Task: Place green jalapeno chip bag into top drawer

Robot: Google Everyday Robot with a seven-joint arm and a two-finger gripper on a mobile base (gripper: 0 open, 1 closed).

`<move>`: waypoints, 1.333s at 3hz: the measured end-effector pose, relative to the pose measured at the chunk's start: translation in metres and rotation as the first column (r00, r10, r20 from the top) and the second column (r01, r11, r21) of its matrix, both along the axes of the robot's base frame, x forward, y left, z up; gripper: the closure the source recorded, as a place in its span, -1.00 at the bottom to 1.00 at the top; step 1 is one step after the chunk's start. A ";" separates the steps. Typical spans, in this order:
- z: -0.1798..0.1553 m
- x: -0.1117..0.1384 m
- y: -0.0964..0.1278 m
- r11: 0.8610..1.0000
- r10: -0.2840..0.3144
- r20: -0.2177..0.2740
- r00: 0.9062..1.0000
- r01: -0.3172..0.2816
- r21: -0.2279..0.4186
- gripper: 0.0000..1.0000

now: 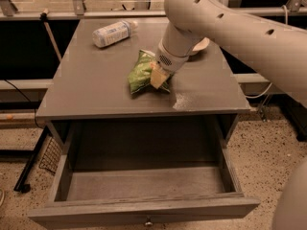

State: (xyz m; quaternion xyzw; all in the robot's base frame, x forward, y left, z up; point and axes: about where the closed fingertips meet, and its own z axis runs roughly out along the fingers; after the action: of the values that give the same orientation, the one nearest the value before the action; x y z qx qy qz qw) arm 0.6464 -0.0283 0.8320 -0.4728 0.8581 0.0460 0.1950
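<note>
Here the tool (159, 77) is down on the bench (91, 87), at the end of the thick cream arm (230, 28) that reaches in from the camera's right. It presses against the green jalapeno chip bag (140, 73), which lies crumpled on the bench top and touches the tool on its left side. The tool is closing on the bag. Well behind the tool and off to its left, a white-labelled plastic bottle (112, 33) lies on its side near the far edge of the bench. Below the tool and nearer the camera, the top drawer (144, 209) stands pulled out, with a small round knob (148, 221) at the middle of its front.
</note>
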 end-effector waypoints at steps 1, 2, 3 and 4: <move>0.002 -0.001 0.000 1.000 0.007 0.002 1.000 -0.007 0.003 1.00; 0.023 -0.016 0.003 0.990 0.123 0.038 0.992 -0.125 0.058 1.00; 0.074 -0.055 0.002 0.936 0.284 0.103 0.953 -0.299 0.185 1.00; 0.070 -0.053 0.006 0.928 0.316 0.119 0.941 -0.333 0.168 1.00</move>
State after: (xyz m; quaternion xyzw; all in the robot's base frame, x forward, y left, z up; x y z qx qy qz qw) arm 0.5934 -0.0227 0.9022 -0.5895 0.7504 0.1362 0.2661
